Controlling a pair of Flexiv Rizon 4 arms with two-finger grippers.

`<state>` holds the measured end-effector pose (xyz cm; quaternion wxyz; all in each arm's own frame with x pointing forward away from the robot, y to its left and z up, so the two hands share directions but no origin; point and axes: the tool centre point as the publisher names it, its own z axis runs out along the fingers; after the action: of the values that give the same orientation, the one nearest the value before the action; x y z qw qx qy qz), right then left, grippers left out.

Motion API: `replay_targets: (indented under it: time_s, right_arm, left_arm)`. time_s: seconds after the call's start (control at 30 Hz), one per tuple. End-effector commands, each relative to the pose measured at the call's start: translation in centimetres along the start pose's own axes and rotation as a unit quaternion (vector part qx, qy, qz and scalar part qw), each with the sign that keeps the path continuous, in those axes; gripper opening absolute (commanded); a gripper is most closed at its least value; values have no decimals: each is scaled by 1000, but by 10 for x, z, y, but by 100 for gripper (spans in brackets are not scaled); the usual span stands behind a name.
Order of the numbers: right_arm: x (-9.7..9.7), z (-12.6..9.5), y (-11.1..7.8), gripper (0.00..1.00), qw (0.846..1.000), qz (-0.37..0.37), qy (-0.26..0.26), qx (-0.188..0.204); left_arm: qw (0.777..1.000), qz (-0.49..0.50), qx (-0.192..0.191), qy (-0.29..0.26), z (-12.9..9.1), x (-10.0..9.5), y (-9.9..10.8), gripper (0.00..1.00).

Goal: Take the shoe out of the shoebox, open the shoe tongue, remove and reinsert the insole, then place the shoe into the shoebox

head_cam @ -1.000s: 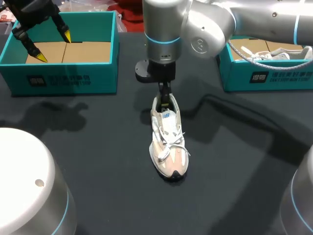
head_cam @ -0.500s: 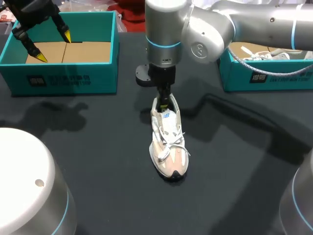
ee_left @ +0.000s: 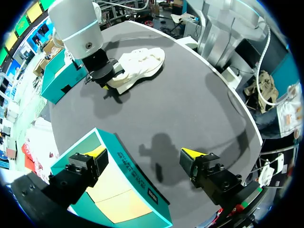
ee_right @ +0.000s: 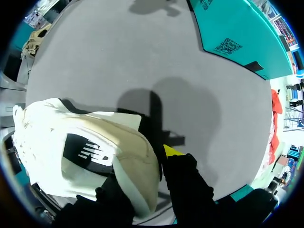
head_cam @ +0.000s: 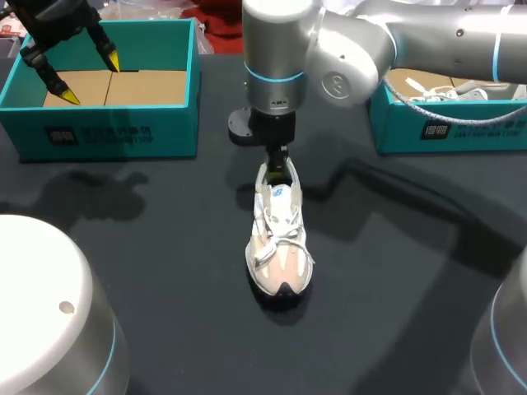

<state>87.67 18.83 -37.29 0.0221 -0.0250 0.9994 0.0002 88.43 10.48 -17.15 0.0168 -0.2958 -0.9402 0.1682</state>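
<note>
Gripping the cream-and-beige laced sneaker (head_cam: 280,239) by its heel with the right fingers (head_cam: 279,158), upright on the dark worktop (head_cam: 165,247). Holding the left fingers (head_cam: 109,56) spread above the open teal cardboard shoebox (head_cam: 115,132). Unboxed already; apparently left to do: tongue, insole, reboxing.

Dark table (head_cam: 156,263), second teal box (head_cam: 461,127) at its far right (white shoe (head_cam: 457,93) inside)
</note>
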Motion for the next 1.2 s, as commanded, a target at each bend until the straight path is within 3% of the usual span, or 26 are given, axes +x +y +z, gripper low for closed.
replay_targets:
  time_s: [0.03, 0.5, 0.7, 0.87, 1.2]
  right_arm:
    - [9, -31, -8, 0, 1000, 7, -16, 8]
    - [9, -139, -57, 0, 998, 15, -36, 42]
    - [-2, -169, -83, 0, 998, 10, -40, 56]
    - [-13, -196, -107, 0, 997, -2, -59, 42]
    - [-13, -196, -107, 0, 997, -2, -59, 42]
  left_arm:
    - [1000, 0, -1, 0, 0, 0, 0, 100]
    - [1000, 0, -1, 0, 0, 0, 0, 100]
    - [1000, 0, -1, 0, 0, 0, 0, 100]
    - [1000, 0, -1, 0, 0, 0, 0, 100]
    - [1000, 0, -1, 0, 0, 0, 0, 100]
